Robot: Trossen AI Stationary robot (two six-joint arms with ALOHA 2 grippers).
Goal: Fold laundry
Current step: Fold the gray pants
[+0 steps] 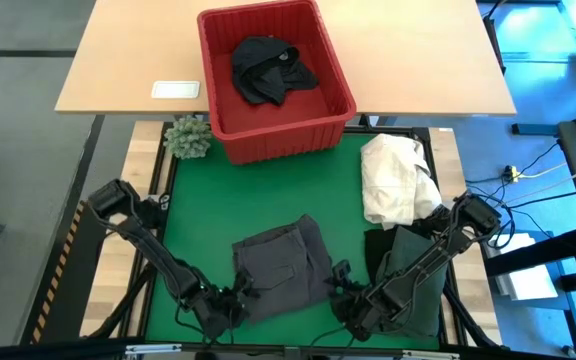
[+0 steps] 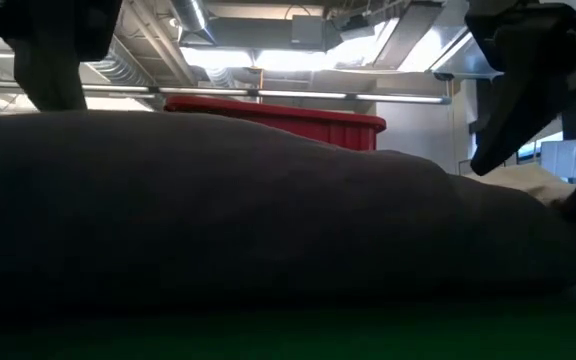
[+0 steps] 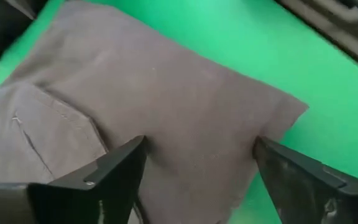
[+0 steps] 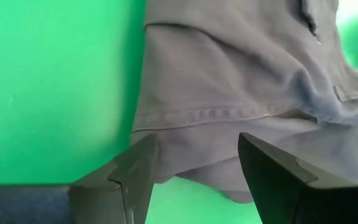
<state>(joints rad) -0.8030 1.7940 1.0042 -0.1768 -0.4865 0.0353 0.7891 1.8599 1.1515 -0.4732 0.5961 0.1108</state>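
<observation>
— How are the two arms looking?
— Both are showing matte black, jointed segments with thin dark cables running alongside.
— And the left gripper?
— It's showing flat, dark, wedge-shaped fingers.

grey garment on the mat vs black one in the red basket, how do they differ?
The folded dark grey cloth garment lies flat on the green mat; the black cloth garment sits crumpled inside the red plastic basket. The grey one spreads wider; the black one is bunched small. The grey one lies between both arms' tools; the black lies far from them. Both are dark, soft laundry.
</observation>
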